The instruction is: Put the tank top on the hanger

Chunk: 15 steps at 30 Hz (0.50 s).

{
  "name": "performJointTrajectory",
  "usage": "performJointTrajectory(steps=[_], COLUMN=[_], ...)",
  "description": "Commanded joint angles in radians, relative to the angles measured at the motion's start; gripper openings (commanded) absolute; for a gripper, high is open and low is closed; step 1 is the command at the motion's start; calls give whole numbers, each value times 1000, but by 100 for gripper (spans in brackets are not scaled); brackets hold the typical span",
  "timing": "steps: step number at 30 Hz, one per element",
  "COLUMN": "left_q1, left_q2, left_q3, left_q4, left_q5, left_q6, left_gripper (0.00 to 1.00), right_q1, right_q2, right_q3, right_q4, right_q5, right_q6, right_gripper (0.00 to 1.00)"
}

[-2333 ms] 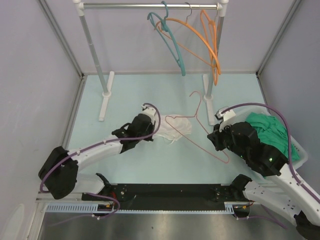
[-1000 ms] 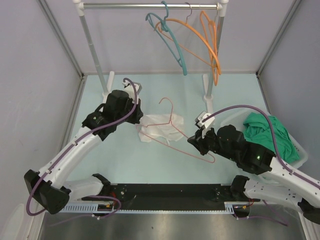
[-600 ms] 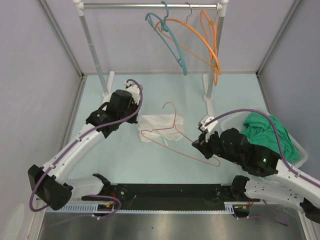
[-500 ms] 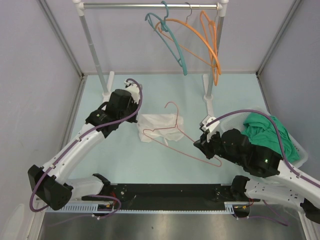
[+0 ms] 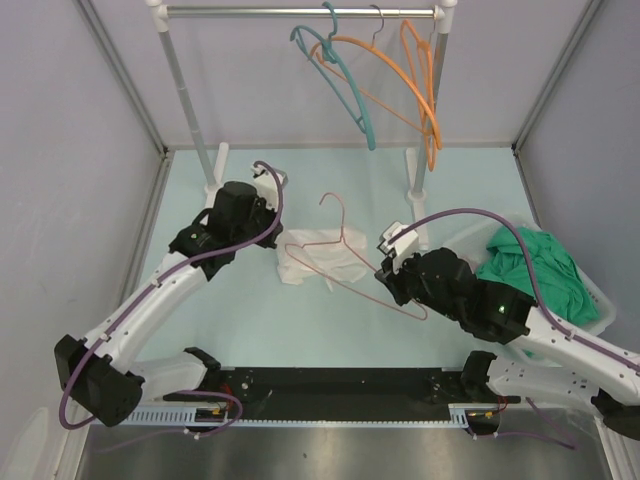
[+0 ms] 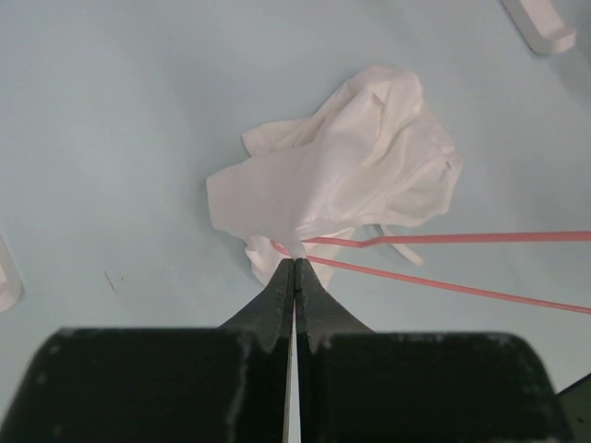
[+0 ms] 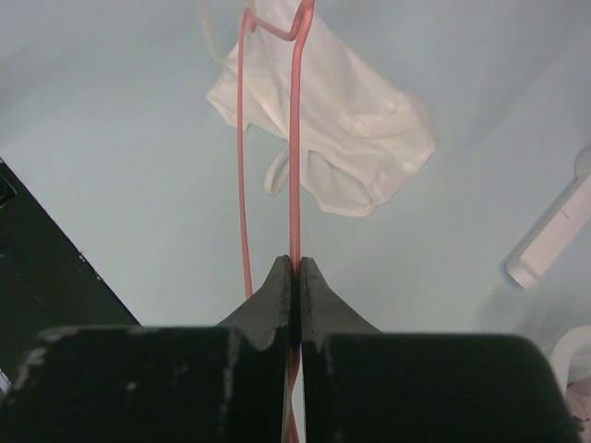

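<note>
Grips pale pink hanger (image 7: 295,138) in closed right jaws, across white tank top (image 6: 351,157) lifted off desk (image 5: 480,190) at one edge. Holds left jaws shut on fabric edge. Risks shoving bunched fabric aside, missing strap openings.

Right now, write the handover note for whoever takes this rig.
Left gripper: fingers shut on the near edge of the tank top.
Right gripper: fingers shut on the rod of the pink hanger.
Tank top: one edge held up in the left gripper, the hanger's far end lying across it.
Done: hanger in hand, near a lower corner.
Left: work both straps onto the hanger.
</note>
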Motion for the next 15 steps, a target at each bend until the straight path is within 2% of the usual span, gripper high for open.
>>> performJointTrajectory(steps=[1, 15], left_q1=[20, 37], left_q2=[-32, -44], left_q3=[-28, -2], left_q4=[59, 86], left_q5=[92, 245], left_q6=[19, -13], left_gripper=[0, 0], right_q1=[-6, -46], right_q2=[1, -27], right_q3=[22, -59], right_q4=[164, 316], right_q5=[19, -42], right_q6=[-21, -21], right_gripper=[0, 0])
